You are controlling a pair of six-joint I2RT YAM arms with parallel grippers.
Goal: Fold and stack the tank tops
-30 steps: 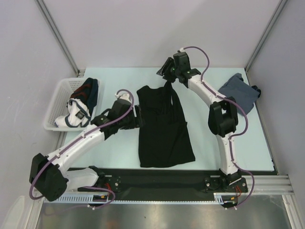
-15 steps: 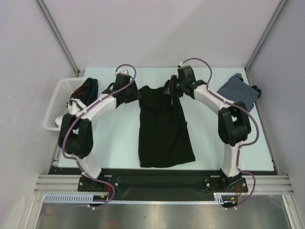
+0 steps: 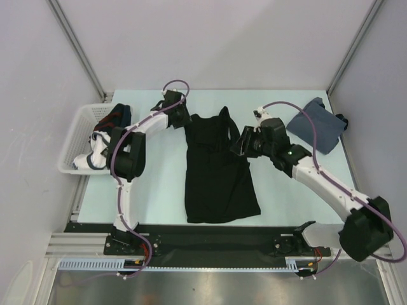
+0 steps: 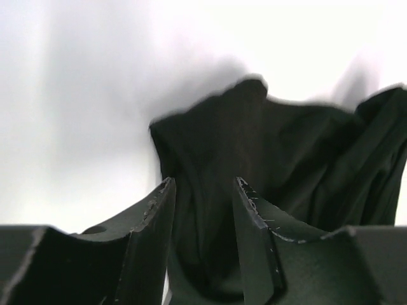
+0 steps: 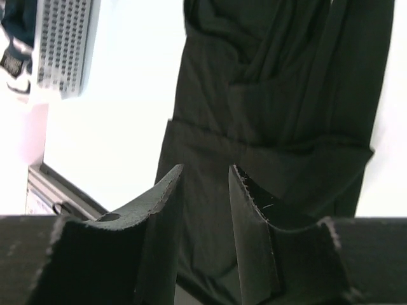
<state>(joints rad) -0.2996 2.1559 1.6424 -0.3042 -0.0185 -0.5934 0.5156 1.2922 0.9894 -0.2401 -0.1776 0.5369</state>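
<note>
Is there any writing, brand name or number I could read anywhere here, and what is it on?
No text can be read in any view.
black tank top: no print shows.
blue-grey tank top: no logo shows on the visible side.
white garment in the basket: a small dark patch, too small to read.

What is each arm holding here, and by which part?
Left fingers are open at the black tank top's far left shoulder, holding nothing yet. Right fingers are open well above the top, holding nothing.
</note>
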